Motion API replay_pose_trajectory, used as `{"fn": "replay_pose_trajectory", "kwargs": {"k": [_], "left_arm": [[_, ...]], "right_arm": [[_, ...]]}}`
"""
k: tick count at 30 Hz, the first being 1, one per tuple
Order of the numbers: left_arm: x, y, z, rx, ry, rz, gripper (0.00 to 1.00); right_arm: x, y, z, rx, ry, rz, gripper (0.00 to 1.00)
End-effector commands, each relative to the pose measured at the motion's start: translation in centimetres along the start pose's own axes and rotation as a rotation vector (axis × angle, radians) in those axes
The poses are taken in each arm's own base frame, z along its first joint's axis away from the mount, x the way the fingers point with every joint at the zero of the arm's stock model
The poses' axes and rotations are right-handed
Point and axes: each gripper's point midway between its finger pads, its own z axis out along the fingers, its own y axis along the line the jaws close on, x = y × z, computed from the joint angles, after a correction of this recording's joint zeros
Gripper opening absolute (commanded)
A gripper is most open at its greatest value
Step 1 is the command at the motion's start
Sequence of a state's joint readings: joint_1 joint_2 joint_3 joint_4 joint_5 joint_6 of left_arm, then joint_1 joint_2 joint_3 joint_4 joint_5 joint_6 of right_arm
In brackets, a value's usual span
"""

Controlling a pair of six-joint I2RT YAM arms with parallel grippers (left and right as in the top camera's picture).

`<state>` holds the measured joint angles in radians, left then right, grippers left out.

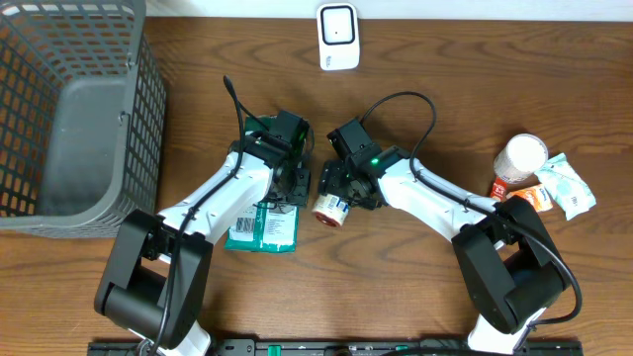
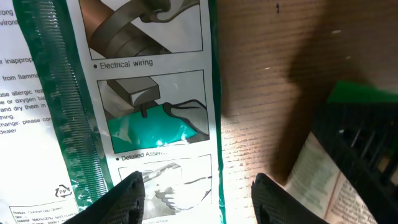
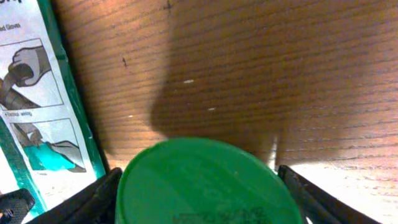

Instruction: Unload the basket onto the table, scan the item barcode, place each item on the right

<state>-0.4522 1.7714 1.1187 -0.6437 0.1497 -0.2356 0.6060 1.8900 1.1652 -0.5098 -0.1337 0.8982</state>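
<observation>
Green-lidded jar (image 3: 205, 186) sat between right gripper (image 3: 199, 183) jaws; grip undetermined. Left gripper (image 2: 199, 191) jaws stood apart over edge of green packet (image 2: 155, 112). Grey basket (image 1: 148, 109) lay well left of both.

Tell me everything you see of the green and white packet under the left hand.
The packet is a flat, glossy plastic pouch with a green border. Its white face is printed in black with boxed line drawings, one captioned "Electrical wiring", and a recycling mark. A ridged strip runs down the middle. It lies flat on the wooden table, printed side up. The left hand hangs open over its edge, one finger above the packet and the other above bare wood. Whether they touch it is unclear.
</observation>
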Motion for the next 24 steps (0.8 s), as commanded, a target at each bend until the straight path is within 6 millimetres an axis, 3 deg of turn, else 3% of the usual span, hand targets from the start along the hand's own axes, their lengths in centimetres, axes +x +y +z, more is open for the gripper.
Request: {"fn": "replay_pose_trajectory", "kwargs": {"k": [1,8,15,20,24], "left_arm": [[0.0,0.8,0.2,-0.025,0.004,-0.01,0.53],[-1.4,2.8,-1.7,-0.021,-0.059,-0.076,0.53],[-3.4,5.3,-6.3,-0.01,-0.201,-0.154,0.53],[-4.2,6.9,-9.6,-0.006,-0.299,-0.198,0.53],[-4.5,7.7,-11.1,-0.007,-0.344,-0.221,0.53]], "right_arm": [[-1.0,-0.2,-0.4,0.004,-0.022,-0.014,0.7],[-1.4,0.1,-1.7,-0.013,-0.041,-0.058,0.66],[-2.8,0.0,-3.0,0.016,-0.127,-0.167,0.65],[-4.2,1.1,-5.9,0.011,-0.242,-0.277,0.65],[-4.8,1.9,-8.5,0.034,-0.349,-0.336,0.65]]}}
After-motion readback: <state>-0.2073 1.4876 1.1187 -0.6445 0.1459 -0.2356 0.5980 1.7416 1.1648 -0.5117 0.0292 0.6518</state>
